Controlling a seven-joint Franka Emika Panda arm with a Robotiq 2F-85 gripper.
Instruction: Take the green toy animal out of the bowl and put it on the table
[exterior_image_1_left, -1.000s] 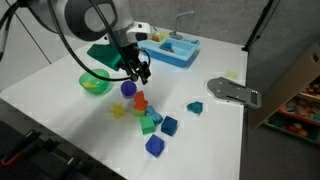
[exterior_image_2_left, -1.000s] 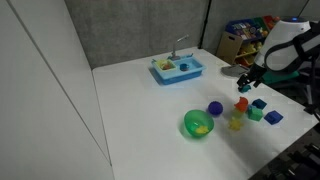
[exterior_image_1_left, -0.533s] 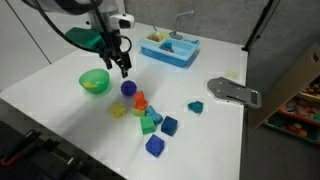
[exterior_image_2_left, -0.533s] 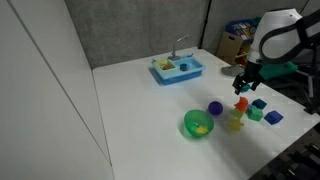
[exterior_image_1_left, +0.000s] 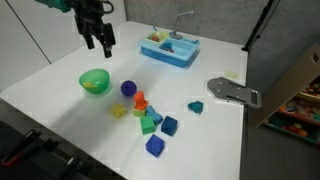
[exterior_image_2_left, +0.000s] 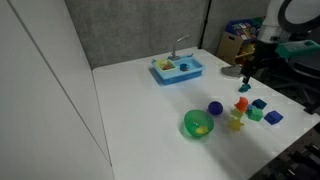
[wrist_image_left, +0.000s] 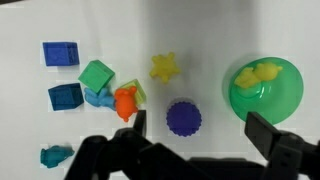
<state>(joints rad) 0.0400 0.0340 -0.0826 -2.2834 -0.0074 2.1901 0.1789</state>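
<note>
A blue toy sink (exterior_image_1_left: 170, 48) with a grey tap stands near the far edge of the worktop. Toward the middle lies a loose cluster: a purple ball (exterior_image_1_left: 128, 88), an orange piece (exterior_image_1_left: 140, 100) just beside it, a yellow star-shaped piece (wrist_image_left: 164, 66), a green cube (wrist_image_left: 96, 74), a blue cube (exterior_image_1_left: 169, 126), and a second blue block (exterior_image_1_left: 154, 146) nearest the front edge. A flat grey plate (exterior_image_1_left: 233, 93) lies by a side edge.

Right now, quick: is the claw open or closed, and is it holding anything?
Claw: open, holding nothing.
</note>
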